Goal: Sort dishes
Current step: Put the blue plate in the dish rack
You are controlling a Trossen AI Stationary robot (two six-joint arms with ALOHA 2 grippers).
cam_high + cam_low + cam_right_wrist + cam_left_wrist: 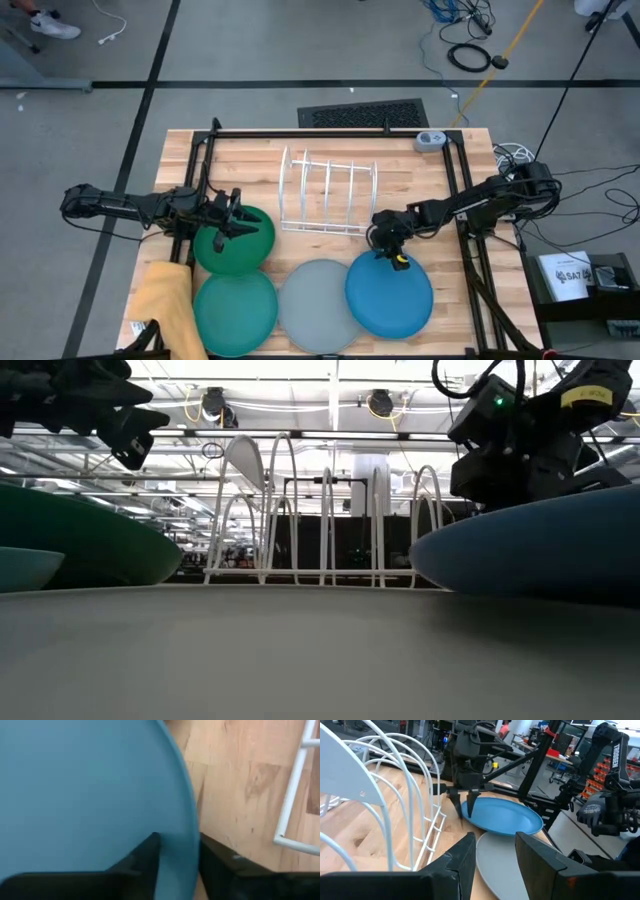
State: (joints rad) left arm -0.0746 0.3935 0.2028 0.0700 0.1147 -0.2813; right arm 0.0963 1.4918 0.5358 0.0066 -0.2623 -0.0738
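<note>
A robotics lab or workshop — not a home. The butcher-block table (330, 160) stands on a grey concrete floor (250, 50) marked with dark tape lines, and loose cables (470, 55) lie coiled on it. A black metal frame (330, 133) is bolted around the tabletop. Beyond the table the low view shows a wide hall under long rows of ceiling lights (330, 405) — with workbenches (560, 757) and other equipment further back.
</note>
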